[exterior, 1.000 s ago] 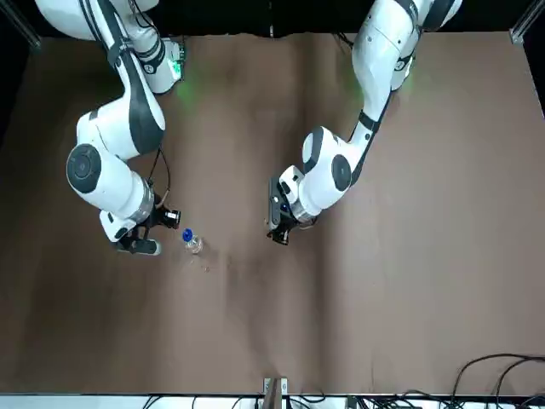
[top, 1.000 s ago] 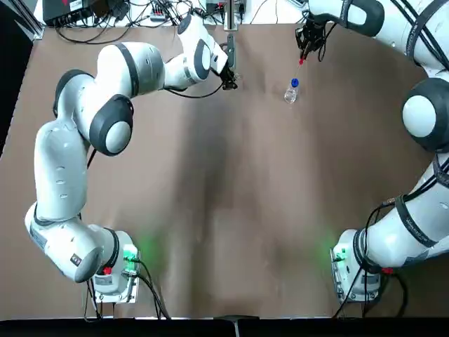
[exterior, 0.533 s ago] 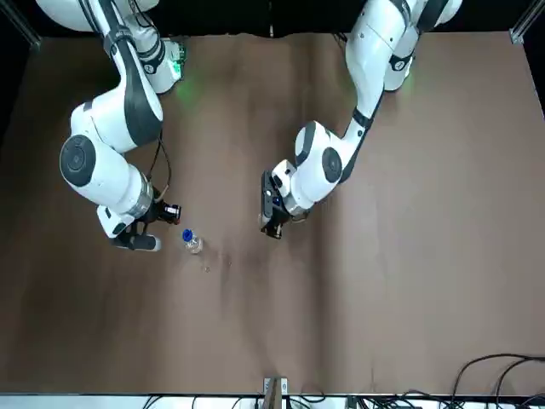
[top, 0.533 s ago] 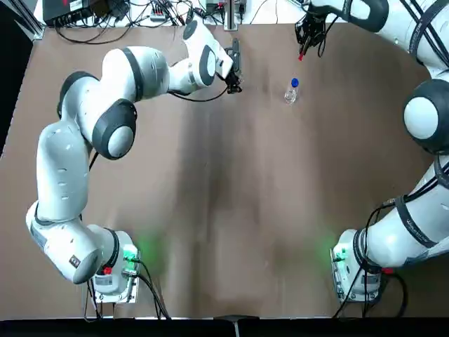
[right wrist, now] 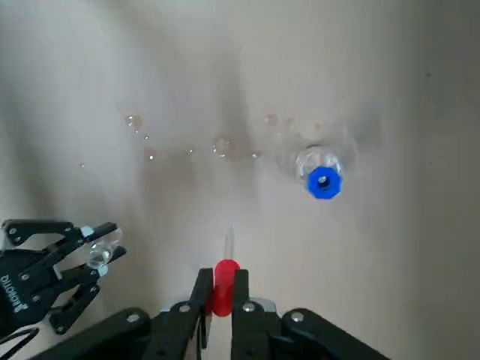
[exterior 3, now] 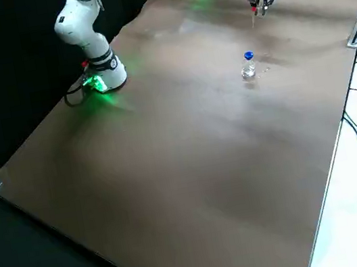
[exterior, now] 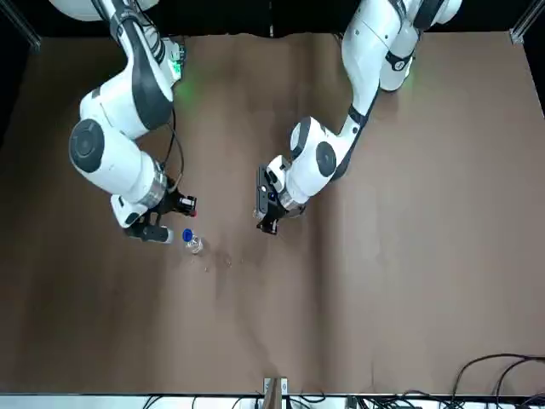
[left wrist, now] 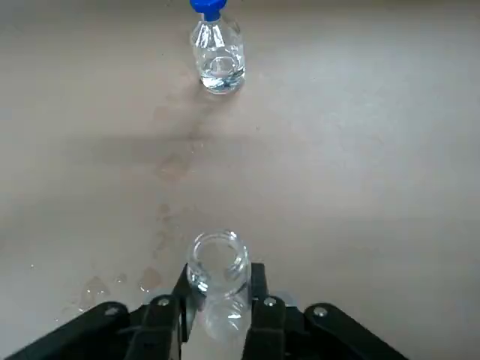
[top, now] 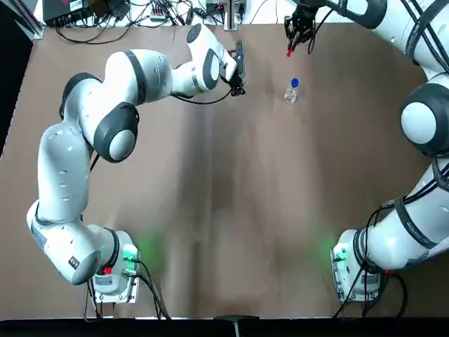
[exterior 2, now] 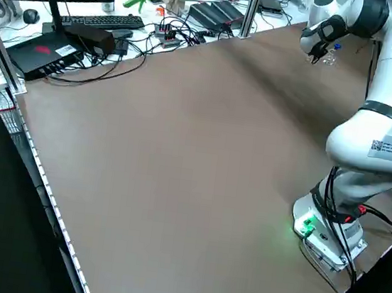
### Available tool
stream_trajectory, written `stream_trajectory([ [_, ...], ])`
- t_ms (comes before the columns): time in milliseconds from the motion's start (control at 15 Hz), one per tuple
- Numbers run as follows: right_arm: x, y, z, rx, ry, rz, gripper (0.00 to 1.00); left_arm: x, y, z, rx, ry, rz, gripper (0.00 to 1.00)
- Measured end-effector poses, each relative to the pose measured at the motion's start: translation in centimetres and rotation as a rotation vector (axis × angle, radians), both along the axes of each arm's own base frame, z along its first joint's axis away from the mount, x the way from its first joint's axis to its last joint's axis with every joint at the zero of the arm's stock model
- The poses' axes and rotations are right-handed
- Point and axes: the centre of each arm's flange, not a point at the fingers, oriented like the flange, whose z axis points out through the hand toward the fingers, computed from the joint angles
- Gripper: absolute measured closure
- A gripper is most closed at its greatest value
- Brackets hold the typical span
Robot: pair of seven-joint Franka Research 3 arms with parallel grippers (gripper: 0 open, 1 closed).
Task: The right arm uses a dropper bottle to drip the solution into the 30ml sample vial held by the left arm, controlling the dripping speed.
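The right end effector (right wrist: 220,292) grips the red dropper (right wrist: 224,279); the left end effector (left wrist: 219,307) pinches the vial (left wrist: 219,281) — squeezing early could spill drops.

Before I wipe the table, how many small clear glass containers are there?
2: the sample vial, held between the left gripper's fingers, and the blue-collared bottle, standing on the table. Others could be hidden behind the arms.
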Motion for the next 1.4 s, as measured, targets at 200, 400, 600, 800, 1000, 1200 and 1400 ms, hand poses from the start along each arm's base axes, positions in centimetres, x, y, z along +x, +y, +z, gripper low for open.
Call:
stream_trajectory([
  [200, -0.8, 2.2, 0.3, 0.006, 0.002, -0.009, 0.85, 0.5, 0.5, 0.0, 0.006, -0.005, 0.01, 0.68],
  [400, -1.4, 4.2, 1.3, 0.052, 0.002, -0.014, 0.85, 0.5, 0.6, 0.0, 0.007, -0.005, 0.011, 0.68],
  [600, -1.4, 5.5, 2.2, 0.114, -0.031, -0.027, 0.85, 0.5, 0.6, 0.0, 0.007, -0.005, 0.012, 0.68],
  [800, -1.5, 7.0, 2.7, 0.185, -0.045, -0.045, 0.85, 0.6, 0.7, -0.1, 0.007, -0.005, 0.012, 0.68],
  [1000, -1.7, 7.9, 2.1, 0.193, -0.039, -0.039, 0.84, 0.6, 0.7, -0.1, 0.008, -0.005, 0.013, 0.68],
  [1200, -2.1, 9.3, 0.8, 0.19, -0.031, -0.023, 0.84, 0.6, 0.7, -0.4, 0.009, 0.003, 0.02, 0.68],
  [1400, -2.3, 10.1, -0.3, 0.185, -0.016, -0.015, 0.84, 0.6, 0.7, -0.5, 0.01, 0.005, 0.021, 0.68],
])
